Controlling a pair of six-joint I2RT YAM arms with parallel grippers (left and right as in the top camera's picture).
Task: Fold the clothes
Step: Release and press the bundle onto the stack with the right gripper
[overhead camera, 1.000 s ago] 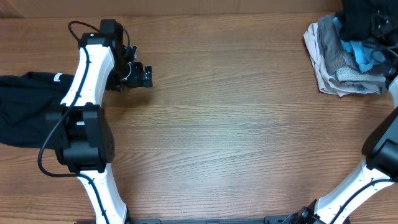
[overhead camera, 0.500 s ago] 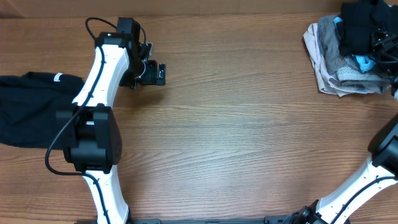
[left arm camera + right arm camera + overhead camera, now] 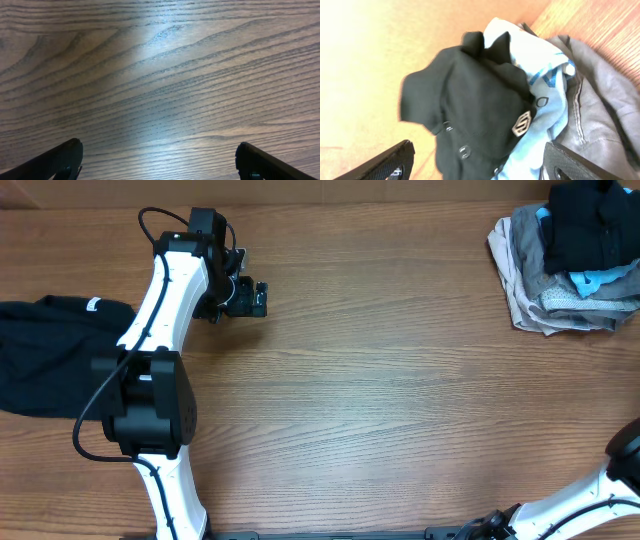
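One black garment (image 3: 50, 355) with a white neck tag lies crumpled at the table's left edge, partly under my left arm. A second black garment (image 3: 588, 225) sits on top of the pile at the back right. In the right wrist view this garment (image 3: 470, 105) shows small buttons and a metallic logo. My right gripper (image 3: 480, 167) hangs open above it, gripping nothing; it is outside the overhead view. My left gripper (image 3: 247, 297) is open over bare wood, right of the left garment. In its own wrist view the left gripper (image 3: 160, 165) has only wood grain between its fingers.
Under the black garment, the back-right pile holds a pale-blue garment (image 3: 600, 280) and grey and beige garments (image 3: 540, 295). The wooden table (image 3: 400, 400) stretches between the two arms. A pale wall runs along the table's far edge.
My right gripper has opened, let go of the black garment on the pile and drawn back out of the overhead view. My left arm shifted slightly to the right, then stopped.
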